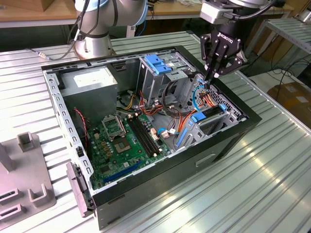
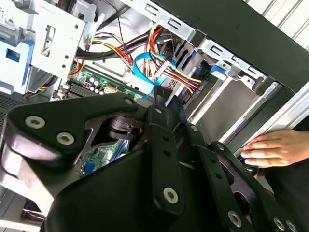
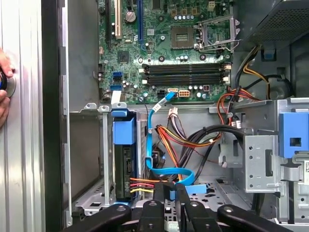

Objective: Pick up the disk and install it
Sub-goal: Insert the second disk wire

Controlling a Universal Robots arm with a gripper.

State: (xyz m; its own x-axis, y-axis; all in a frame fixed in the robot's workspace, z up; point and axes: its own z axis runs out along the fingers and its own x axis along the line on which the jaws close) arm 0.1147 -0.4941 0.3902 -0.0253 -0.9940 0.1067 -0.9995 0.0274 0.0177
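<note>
Resting on a slatted metal table (image 1: 272, 184): an open computer case (image 1: 233, 141), side panel off, motherboard (image 1: 121, 145) exposed on its floor.

Poised over the case's edge toward the exterior view's right, just above the lower drive bay: the gripper (image 1: 213, 77), pointing down into the wiring. Fingers (image 3: 159, 200) drawn narrow, close to touching, tips down among the cables. Cannot tell whether anything is pinched between them. Just beside the tips in the first wrist view: a flat blue data cable (image 3: 150, 140), looping from the motherboard down to the bay floor, alongside a bundle of red, yellow and orange power wires (image 3: 166, 140).

Seated in that bay, against the case's outer wall and near its corner: the disk (image 3: 124, 166), standing on edge, dark body with a blue bracket along its upper end, coloured wires meeting its lower end. Apart from the gripper, not held. In the exterior view, visible as a dark slab (image 1: 212, 112) with blue tabs either side.

Toward the case's middle: an upright metal cage with a blue handle (image 1: 158, 63). At the far corner: a grey box with a white sticker (image 1: 90, 82).

Pressed against the outside of the case wall by the bay, in the second wrist view: a person's hand (image 2: 270, 149).
</note>
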